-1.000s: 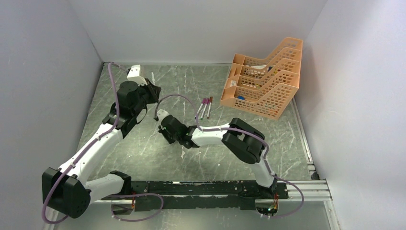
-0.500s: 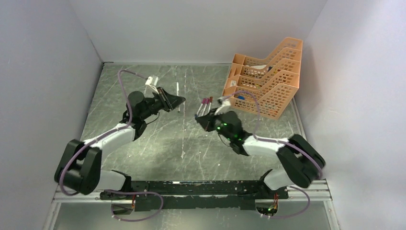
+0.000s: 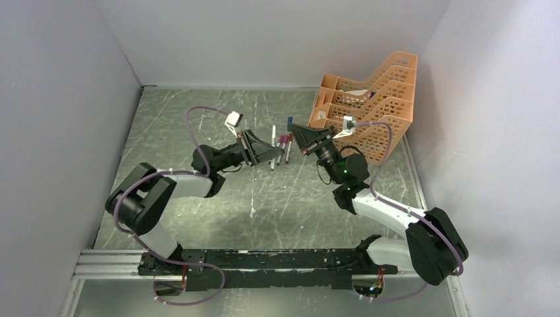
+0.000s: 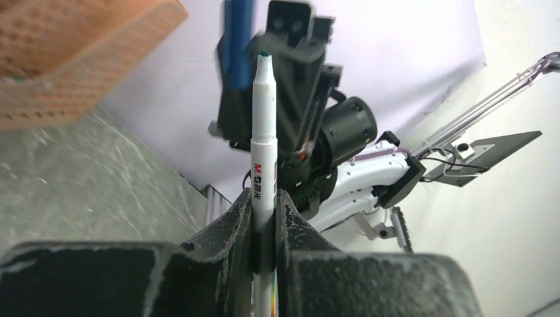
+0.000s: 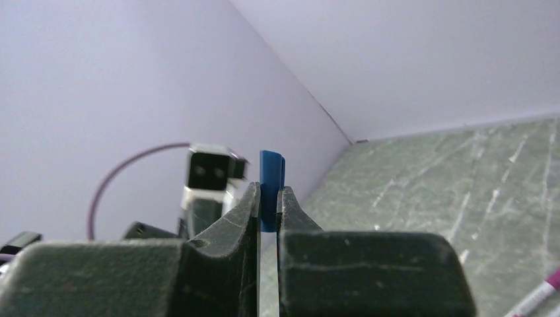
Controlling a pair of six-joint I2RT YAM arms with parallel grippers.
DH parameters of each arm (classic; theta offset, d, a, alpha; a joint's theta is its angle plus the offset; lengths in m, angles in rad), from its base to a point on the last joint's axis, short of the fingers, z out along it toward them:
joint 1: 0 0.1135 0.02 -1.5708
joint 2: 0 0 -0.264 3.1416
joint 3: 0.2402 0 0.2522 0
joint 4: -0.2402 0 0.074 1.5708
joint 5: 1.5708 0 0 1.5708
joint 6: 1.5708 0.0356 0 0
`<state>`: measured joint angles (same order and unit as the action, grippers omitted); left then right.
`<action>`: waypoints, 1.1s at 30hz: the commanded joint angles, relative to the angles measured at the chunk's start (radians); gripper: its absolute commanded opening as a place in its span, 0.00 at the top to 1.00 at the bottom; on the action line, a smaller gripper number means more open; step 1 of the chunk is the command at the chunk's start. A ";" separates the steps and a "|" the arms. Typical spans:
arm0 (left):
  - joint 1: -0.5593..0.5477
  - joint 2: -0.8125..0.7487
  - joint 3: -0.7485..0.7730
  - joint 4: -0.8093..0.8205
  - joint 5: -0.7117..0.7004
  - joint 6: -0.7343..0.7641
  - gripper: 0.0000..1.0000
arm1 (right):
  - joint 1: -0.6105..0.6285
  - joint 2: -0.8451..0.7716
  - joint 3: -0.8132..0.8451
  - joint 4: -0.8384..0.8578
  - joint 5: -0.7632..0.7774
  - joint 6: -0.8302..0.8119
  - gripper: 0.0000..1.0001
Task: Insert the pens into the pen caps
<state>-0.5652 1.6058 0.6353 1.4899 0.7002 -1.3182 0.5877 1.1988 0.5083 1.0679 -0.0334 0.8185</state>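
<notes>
My left gripper (image 3: 272,152) is shut on a white pen (image 3: 273,137); in the left wrist view this pen (image 4: 263,132) stands up between the fingers (image 4: 264,198), bare tip uppermost. My right gripper (image 3: 293,130) is shut on a blue pen cap (image 3: 289,120), which in the right wrist view pokes up as a short blue cap (image 5: 271,178) from between the jaws (image 5: 267,193). The two grippers face each other, a small gap apart, with the blue cap (image 4: 236,39) just right of the pen tip. Three capped pens (image 3: 282,148) lie on the table between them.
An orange mesh tray (image 3: 366,112) stands at the back right, close behind my right gripper, and shows at the upper left (image 4: 66,53) of the left wrist view. White walls enclose the grey table (image 3: 198,218). Purple cables loop over both arms.
The left arm has swung toward the table's middle. The left gripper carried the pen rightward, and the right gripper carried the blue cap back and right, so they now face each other.
</notes>
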 commanded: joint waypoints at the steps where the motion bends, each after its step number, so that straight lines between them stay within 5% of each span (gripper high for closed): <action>1: -0.070 0.077 0.050 0.223 0.009 -0.138 0.93 | -0.012 0.027 0.037 0.138 -0.011 0.053 1.00; 9: -0.104 0.057 0.077 0.084 0.043 -0.010 0.93 | -0.012 0.028 0.065 0.132 -0.047 0.036 1.00; 33: -0.114 0.053 0.102 0.010 0.028 0.053 0.93 | -0.013 0.043 0.049 0.154 -0.087 0.047 1.00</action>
<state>-0.6716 1.6840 0.7132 1.4910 0.7300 -1.3006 0.5816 1.2419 0.5556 1.1778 -0.1131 0.8593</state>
